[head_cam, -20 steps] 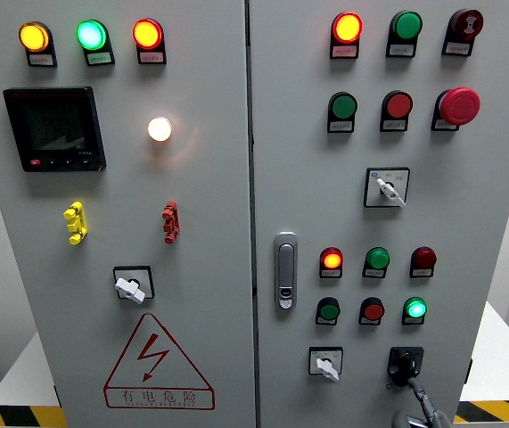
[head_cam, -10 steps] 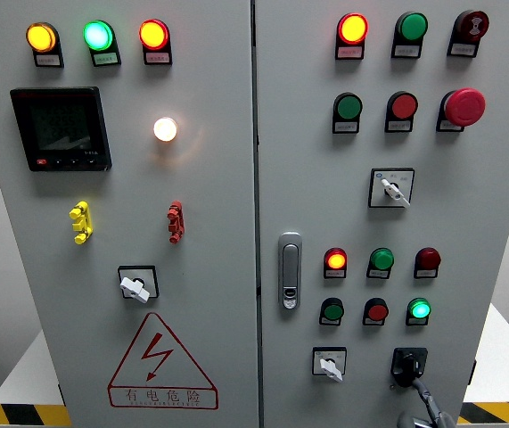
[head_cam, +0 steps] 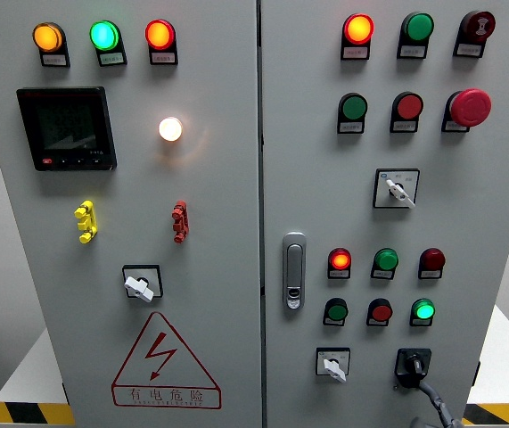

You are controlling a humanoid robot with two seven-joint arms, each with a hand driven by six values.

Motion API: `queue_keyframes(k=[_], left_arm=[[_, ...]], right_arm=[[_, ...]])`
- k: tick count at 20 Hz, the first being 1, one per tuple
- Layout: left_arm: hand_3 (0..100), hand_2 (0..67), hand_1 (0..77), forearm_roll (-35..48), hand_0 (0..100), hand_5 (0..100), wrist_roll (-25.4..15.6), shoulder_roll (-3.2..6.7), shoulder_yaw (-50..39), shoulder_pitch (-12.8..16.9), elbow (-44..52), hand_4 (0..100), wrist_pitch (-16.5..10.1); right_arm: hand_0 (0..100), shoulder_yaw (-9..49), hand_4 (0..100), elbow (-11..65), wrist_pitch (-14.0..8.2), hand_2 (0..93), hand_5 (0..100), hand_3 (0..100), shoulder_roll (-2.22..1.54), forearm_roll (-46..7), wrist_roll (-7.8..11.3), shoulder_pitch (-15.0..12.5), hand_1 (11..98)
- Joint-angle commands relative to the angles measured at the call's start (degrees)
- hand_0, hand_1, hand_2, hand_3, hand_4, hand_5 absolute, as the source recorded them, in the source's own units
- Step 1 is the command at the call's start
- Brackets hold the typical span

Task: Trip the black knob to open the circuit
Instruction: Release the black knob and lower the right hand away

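Observation:
The black knob (head_cam: 412, 365) sits in a black square plate at the lower right of the grey cabinet's right door (head_cam: 468, 205), below a lit green lamp (head_cam: 424, 310). Its handle points roughly downward. A slim grey part of my right hand (head_cam: 433, 399) rises from the bottom edge and its tip reaches the underside of the knob. Most of that hand is cut off by the frame, so its grip is hidden. My left hand does not show.
A white selector switch (head_cam: 330, 364) stands just left of the knob, and another (head_cam: 397, 190) higher up. The door latch (head_cam: 294, 270) is near the centre seam. A red mushroom button (head_cam: 471, 107), a meter (head_cam: 67, 129) and a warning triangle (head_cam: 165, 361) are also on the panel.
The whole panel has drifted slightly right in the picture. My right hand now shows less at the bottom edge, with its tip still at the black knob.

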Motion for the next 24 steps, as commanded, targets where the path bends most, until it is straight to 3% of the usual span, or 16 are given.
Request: queue_keyframes(k=[1, 2, 3, 4, 5, 8, 12, 15, 20, 24], left_arm=[[26, 19.4, 0.0, 0.00, 0, 9, 0.01, 0.00, 0.00, -0.05, 0.00, 10, 0.00], [26, 19.4, 0.0, 0.00, 0, 9, 0.01, 0.00, 0.00, 0.03, 0.00, 10, 0.00], [26, 19.4, 0.0, 0.00, 0, 9, 0.01, 0.00, 0.00, 0.03, 0.00, 10, 0.00], [26, 19.4, 0.0, 0.00, 0, 9, 0.01, 0.00, 0.00, 0.03, 0.00, 10, 0.00], [26, 19.4, 0.0, 0.00, 0, 9, 0.01, 0.00, 0.00, -0.05, 0.00, 10, 0.00], [26, 19.4, 0.0, 0.00, 0, 9, 0.01, 0.00, 0.00, 0.03, 0.00, 10, 0.00], [26, 19.4, 0.0, 0.00, 0, 9, 0.01, 0.00, 0.00, 0.03, 0.00, 10, 0.00], [26, 19.4, 0.0, 0.00, 0, 9, 0.01, 0.00, 0.00, -0.05, 0.00, 10, 0.00], [26, 19.4, 0.0, 0.00, 0, 9, 0.01, 0.00, 0.00, 0.03, 0.00, 10, 0.00], [26, 19.4, 0.0, 0.00, 0, 9, 0.01, 0.00, 0.00, 0.03, 0.00, 10, 0.00]], right_arm=[[100, -0.06, 96, 1.77, -0.01, 9.0, 100, 96, -0.04, -0.03, 0.09, -1.64, 46.9], [100, -0.06, 78, 2.48, -0.01, 9.5, 100, 81, -0.13, -0.03, 0.09, -2.17, 46.5], [100, -0.14, 70, 2.83, -0.01, 9.5, 100, 76, -0.30, -0.03, 0.09, -2.53, 46.5], [100, -0.23, 53, 3.36, -0.01, 8.9, 82, 63, -0.39, -0.03, 0.09, -2.97, 46.3], [100, -0.23, 43, 3.63, -0.01, 7.5, 71, 54, -0.39, -0.03, 0.09, -3.41, 45.7], [100, -0.41, 27, 4.59, -0.01, 4.0, 52, 37, -0.48, -0.03, 0.09, -5.16, 45.1], [100, -0.67, 19, 5.30, -0.18, 2.5, 41, 28, -0.13, -0.20, 0.35, -6.49, 44.3], [100, -0.15, 16, 6.00, -0.44, 3.1, 36, 25, -0.22, -0.73, 0.44, -6.84, 44.1], [100, -0.14, 15, 6.61, -1.33, 3.5, 32, 23, 0.75, -1.17, 0.44, -7.45, 43.6], [100, -0.06, 14, 6.62, -1.41, 3.6, 30, 22, 0.84, -1.78, 0.44, -7.54, 43.7]])
